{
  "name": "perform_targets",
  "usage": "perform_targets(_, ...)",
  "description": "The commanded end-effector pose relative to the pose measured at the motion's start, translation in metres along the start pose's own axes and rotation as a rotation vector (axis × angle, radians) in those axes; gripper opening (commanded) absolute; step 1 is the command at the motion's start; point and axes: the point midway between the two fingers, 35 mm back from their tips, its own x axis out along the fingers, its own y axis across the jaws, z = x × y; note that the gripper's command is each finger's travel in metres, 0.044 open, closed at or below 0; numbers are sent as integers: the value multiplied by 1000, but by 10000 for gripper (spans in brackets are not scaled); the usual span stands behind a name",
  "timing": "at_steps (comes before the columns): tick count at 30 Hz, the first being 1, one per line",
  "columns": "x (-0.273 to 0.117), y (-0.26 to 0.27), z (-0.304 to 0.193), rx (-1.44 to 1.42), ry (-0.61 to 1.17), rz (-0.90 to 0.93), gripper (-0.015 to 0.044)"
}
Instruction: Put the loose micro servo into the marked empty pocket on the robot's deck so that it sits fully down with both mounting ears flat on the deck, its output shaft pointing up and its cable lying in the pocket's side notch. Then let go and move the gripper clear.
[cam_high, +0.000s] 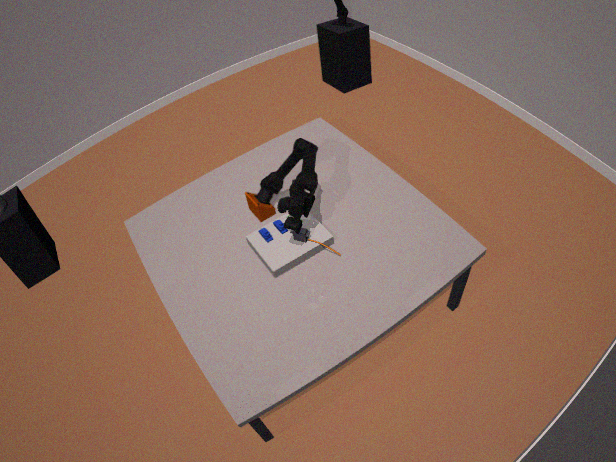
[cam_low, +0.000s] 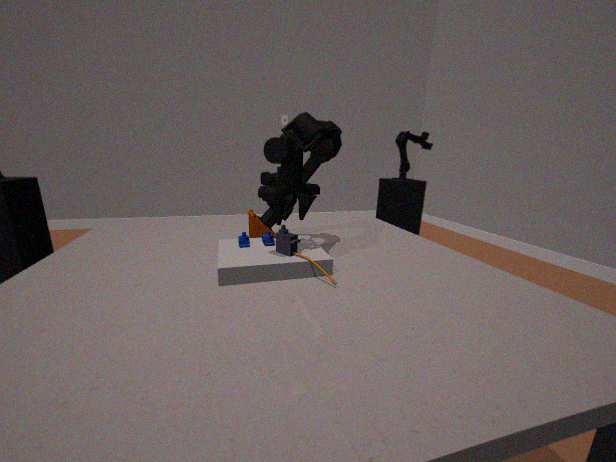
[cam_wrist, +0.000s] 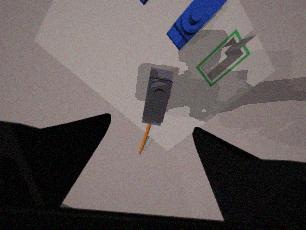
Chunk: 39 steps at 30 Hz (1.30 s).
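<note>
Two blue servos (cam_high: 266, 234) (cam_low: 243, 240) (cam_wrist: 196, 22) sit on the white deck (cam_high: 276, 262) (cam_low: 250, 274) (cam_wrist: 75, 40) in the top view, with the loose grey servo (cam_high: 300, 235) (cam_low: 286, 243) (cam_wrist: 158, 97) on the same deck, outside its pocket. Its orange cable (cam_high: 327, 246) (cam_low: 318, 265) (cam_wrist: 145, 137) runs out past the deck's edge. The gripper (cam_high: 293, 223) (cam_low: 292, 218) (cam_wrist: 153, 124) is above the deck, by the servo; this angle hides how the fingers stand. The deck rests on the desk (cam_high: 305, 320) (cam_low: 300, 360) (cam_wrist: 45, 80).

From the exterior view, the grey servo stands on the deck with its shaft pointing up and the cable drooping over the side. The gripper hangs above and behind it, fingers parted, touching nothing.

The wrist view shows the fingers wide apart, nothing between them. The servo lies ahead of the tips, and the green-edged pocket (cam_wrist: 210, 76) is unfilled, turned at a different angle from the servo.

The servo should be light and stiff, its plastic case perhaps a little slippery, the shaft and ears the delicate parts. I would take it by the body's two long flat sides, below the ears, squarely and gently. The cable looks soft and could snag or fold under, so it is best left outside the grip and guided to the notch.
</note>
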Motion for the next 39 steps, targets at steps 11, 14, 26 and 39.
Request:
perform_targets(11, 27, -1, 0, 19, 5, -13, 440)
perform_targets(14, 29, -1, 0, 19, 5, -13, 440)
perform_targets(26, 46, -2, -1, 19, 5, -14, 440)
perform_targets(39, 47, -2, -1, 19, 5, -14, 125)
